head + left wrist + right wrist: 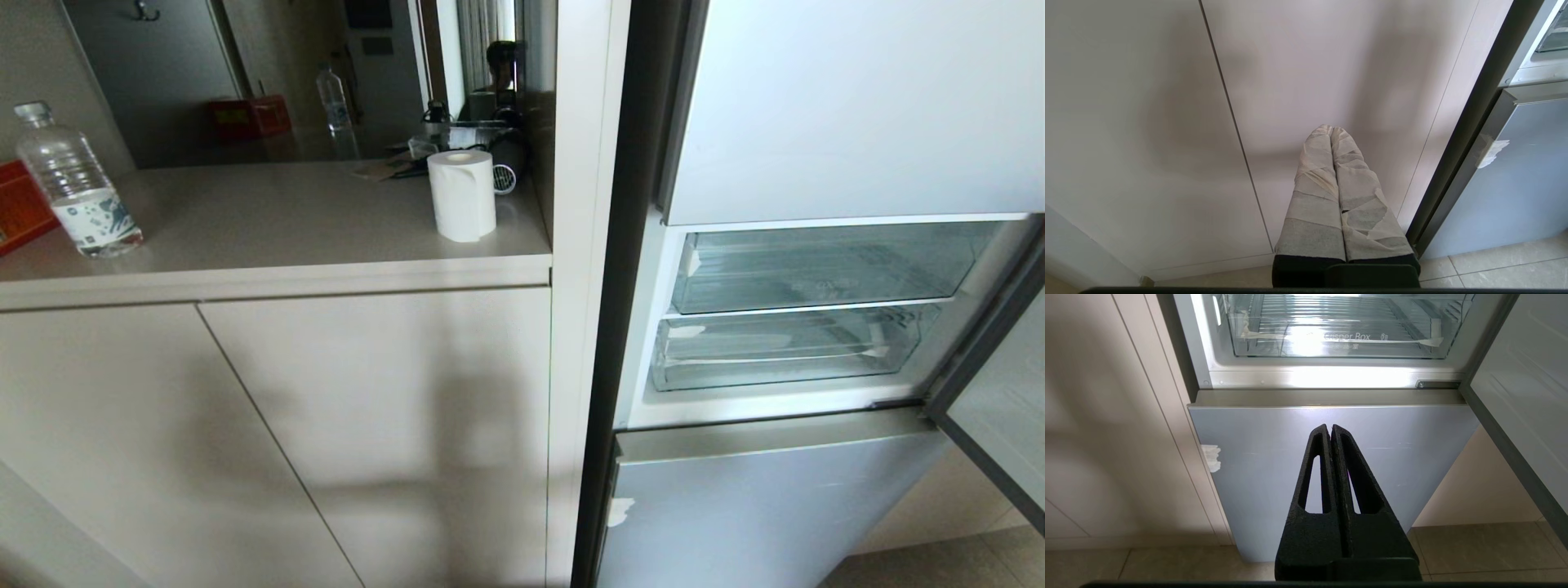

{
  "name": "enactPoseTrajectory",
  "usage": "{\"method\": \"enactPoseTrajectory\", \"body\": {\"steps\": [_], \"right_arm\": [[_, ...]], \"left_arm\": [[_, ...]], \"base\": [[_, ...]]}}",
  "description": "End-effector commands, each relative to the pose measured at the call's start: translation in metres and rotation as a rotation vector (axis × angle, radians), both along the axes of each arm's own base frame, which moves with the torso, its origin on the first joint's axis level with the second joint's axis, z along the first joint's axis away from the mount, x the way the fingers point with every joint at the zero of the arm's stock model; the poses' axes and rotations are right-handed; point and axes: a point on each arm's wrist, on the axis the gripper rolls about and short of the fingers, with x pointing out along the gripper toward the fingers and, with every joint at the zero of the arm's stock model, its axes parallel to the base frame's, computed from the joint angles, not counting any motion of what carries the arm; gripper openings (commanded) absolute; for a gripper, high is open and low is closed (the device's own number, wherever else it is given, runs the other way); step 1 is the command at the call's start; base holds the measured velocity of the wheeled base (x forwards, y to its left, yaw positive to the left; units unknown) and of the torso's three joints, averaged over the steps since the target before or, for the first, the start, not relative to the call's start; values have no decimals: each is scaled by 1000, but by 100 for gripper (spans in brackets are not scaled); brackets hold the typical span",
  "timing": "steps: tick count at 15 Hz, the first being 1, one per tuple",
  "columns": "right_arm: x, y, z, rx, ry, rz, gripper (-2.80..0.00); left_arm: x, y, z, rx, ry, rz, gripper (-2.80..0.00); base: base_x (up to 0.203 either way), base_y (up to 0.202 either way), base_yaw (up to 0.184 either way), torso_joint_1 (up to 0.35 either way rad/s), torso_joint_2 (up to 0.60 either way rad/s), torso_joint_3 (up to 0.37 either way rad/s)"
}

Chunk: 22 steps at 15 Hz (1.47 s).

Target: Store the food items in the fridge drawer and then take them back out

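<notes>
The fridge [816,106] stands with its middle door swung wide, and inside sit two clear drawers, the fridge drawer [784,347] being the lower one, pushed in under the shallower drawer [824,269]. No food shows anywhere. The left gripper [1331,130], fingers wrapped in tape and pressed together, hangs low facing the beige cabinet [326,425]. The right gripper [1329,426], black fingers closed tight on nothing, points at the fridge's lower door panel [1331,457]. A water bottle [75,184] and paper roll [462,194] sit on the counter [269,220].
</notes>
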Motion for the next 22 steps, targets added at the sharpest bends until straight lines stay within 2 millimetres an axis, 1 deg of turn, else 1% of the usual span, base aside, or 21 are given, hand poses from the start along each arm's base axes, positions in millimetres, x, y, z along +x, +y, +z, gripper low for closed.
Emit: {"method": "enactPoseTrajectory", "body": {"steps": [1, 2, 3, 4, 5, 7, 9, 11, 12, 14, 16, 18, 19, 22], "right_arm": [[-2, 0, 8, 0, -29, -7, -280], [-6, 0, 22, 2, -58, -10, -280], [-6, 0, 36, 3, -39, -10, -280], [-1, 0, 50, 3, 11, -5, -280], [10, 0, 61, -2, 85, 6, -280], [43, 2, 79, -15, 275, 73, -280], [83, 4, 86, 6, 427, 158, -280], [130, 6, 86, 39, 523, 222, -280], [152, 8, 82, 52, 557, 242, -280], [195, 12, 67, 70, 607, 285, -280], [230, 21, 49, 71, 608, 329, -280], [257, 30, 32, 66, 578, 358, -280], [268, 33, 24, 66, 563, 362, 0], [300, 47, 15, 97, 489, 361, 0]], "left_arm": [[0, 0, 0, 0, 1, -1, -280], [0, 0, 0, 0, 1, 0, -280], [0, 0, 0, 0, 1, 0, -280], [0, 0, 0, 0, 1, 0, -280], [0, 0, 0, 0, 1, 0, -280], [0, 0, 0, 0, 1, 0, -280], [0, 0, 0, 0, 1, 0, -280], [0, 0, 0, 0, 1, 0, -280], [0, 0, 0, 0, 1, 0, -280], [0, 0, 0, 0, 1, 0, -280], [0, 0, 0, 0, 1, 0, -280], [0, 0, 0, 0, 1, 0, -280], [0, 0, 0, 0, 1, 0, -280], [0, 0, 0, 0, 0, 0, -280]], "base": [[0, 0, 0, 0, 0, 0], [0, 0, 0, 0, 0, 0], [0, 0, 0, 0, 0, 0], [0, 0, 0, 0, 0, 0], [0, 0, 0, 0, 0, 0], [0, 0, 0, 0, 0, 0], [0, 0, 0, 0, 0, 0], [0, 0, 0, 0, 0, 0], [0, 0, 0, 0, 0, 0], [0, 0, 0, 0, 0, 0], [0, 0, 0, 0, 0, 0], [0, 0, 0, 0, 0, 0], [0, 0, 0, 0, 0, 0], [0, 0, 0, 0, 0, 0]]}}
